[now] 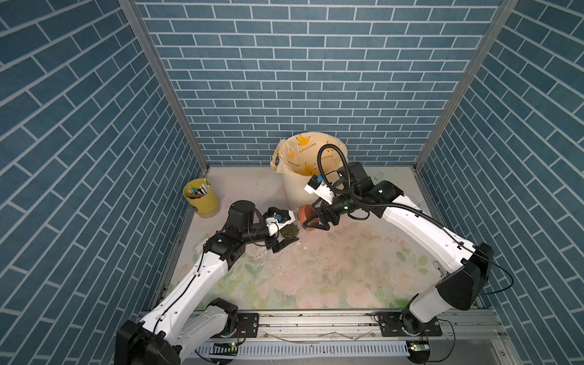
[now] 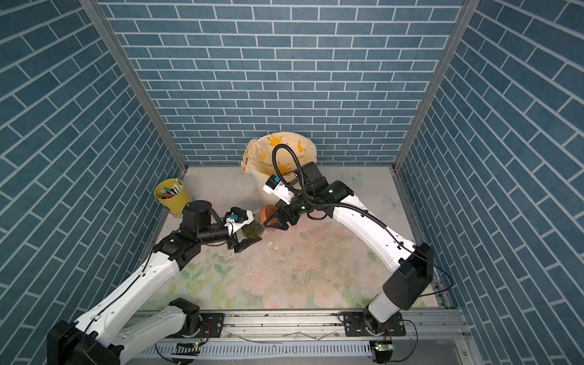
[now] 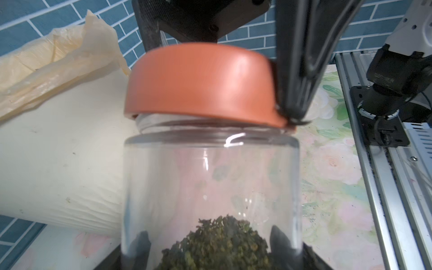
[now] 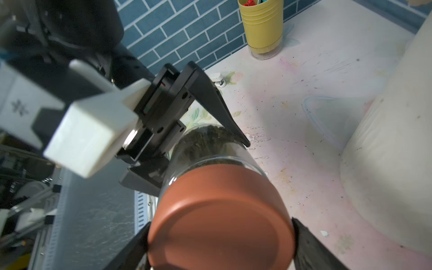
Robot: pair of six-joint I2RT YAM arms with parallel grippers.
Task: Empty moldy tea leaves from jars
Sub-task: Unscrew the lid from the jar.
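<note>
in both top views we see the jar (image 1: 296,225) lying on its side over the far half of the table (image 1: 347,278), just in front of the cream bin (image 1: 292,189) that stands by the far edge. whether it touches the table we cannot tell. the left gripper (image 1: 292,228) is clenched on the jar's base end, where the tea leaves (image 1: 289,233) are heaped, and the right gripper (image 1: 312,217) is clamped on the reddish-brown lid (image 1: 306,215). a yellow pen cup (image 1: 202,199) stands near the far left corner. in the left wrist view we find the lid (image 3: 201,81) sitting askew on the jar's neck, with one finger of the right gripper touching its rim and the tea leaves (image 3: 217,240) piled at the gripped end. in the right wrist view the right gripper's fingers (image 4: 311,247) press against the lid (image 4: 222,217) on opposite sides.
</note>
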